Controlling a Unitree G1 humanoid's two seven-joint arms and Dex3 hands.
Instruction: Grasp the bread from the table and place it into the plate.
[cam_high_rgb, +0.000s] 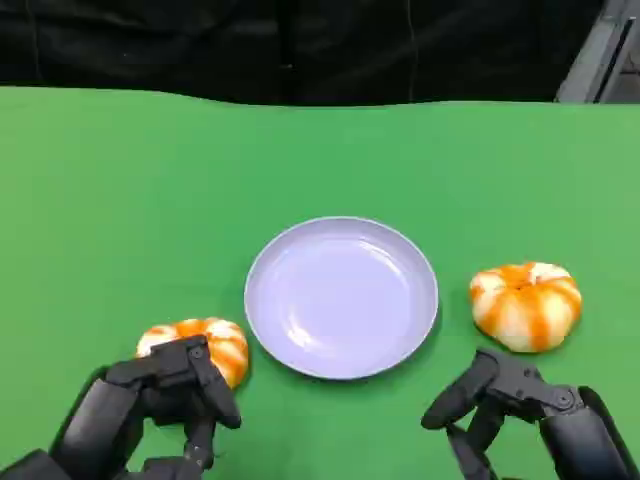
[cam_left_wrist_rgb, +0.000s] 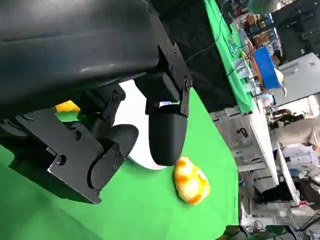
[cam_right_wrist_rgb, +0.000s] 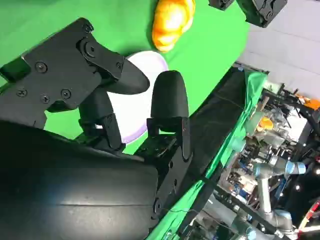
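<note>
Surface: green table (cam_high_rgb: 320, 150), black backdrop behind.
Plate (cam_high_rgb: 341, 296): centre, lavender, bare.
Left bread (cam_high_rgb: 205, 345): just beside left hand (cam_high_rgb: 165, 400), fingers nearly closed, holding nothing.
Right bread (cam_high_rgb: 526, 304): near right hand (cam_high_rgb: 510, 400), likewise empty.

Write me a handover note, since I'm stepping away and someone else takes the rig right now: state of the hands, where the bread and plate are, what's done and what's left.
Left hand: nearly closed, holding nothing, fingers right at the near side of the left bread; contact cannot be told.
Right hand: mostly closed, holding nothing, just short of the right bread, apart from it.
Plate: middle of the green table, nothing on it. One bread lies on the cloth at each side of it.
Done: both hands brought near the breads.
Left: grasp each bread, lift it, set it on the plate.
</note>
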